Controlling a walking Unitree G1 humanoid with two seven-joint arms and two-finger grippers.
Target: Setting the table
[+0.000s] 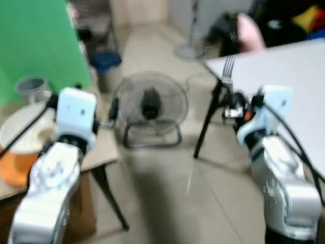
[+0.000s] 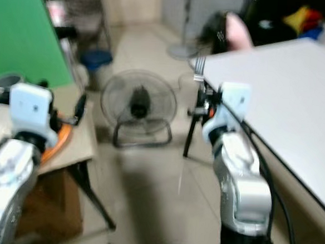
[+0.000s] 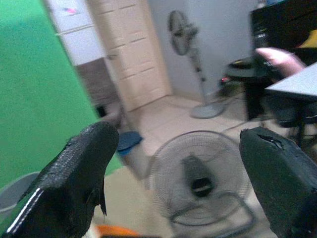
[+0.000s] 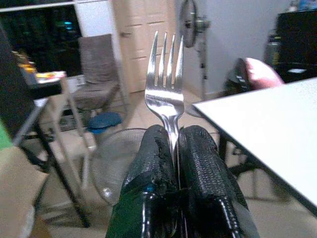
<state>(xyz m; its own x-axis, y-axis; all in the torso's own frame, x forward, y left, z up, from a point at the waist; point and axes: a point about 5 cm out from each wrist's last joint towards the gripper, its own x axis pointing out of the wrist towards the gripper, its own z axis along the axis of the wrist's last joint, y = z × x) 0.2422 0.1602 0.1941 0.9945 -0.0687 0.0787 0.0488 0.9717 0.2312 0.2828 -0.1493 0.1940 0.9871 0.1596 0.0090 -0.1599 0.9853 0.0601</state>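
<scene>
Counting: 1 fork [image 4: 168, 84] w/ 4 tines, showing upright. 2 grippers – left gripper [image 3: 188, 163] & right gripper [image 4: 178, 158]. 2 fans sitting around: 1 floor fan [image 1: 149, 105], 1 standing fan [image 3: 190, 64]. 1 white table [image 1: 299, 81] showing, plus 1 wooden table [image 1: 102, 148]. 1 orange bowl [image 1: 14, 162], 1 grey cup [image 1: 32, 87], 1 chair [image 4: 99, 74], 1 blue bucket [image 1: 106, 62], 1 green screen [image 1: 29, 34].

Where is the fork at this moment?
The fork is clamped upright in the right claw, tines up, on the robot's right, just off the near corner of the white table.
</scene>
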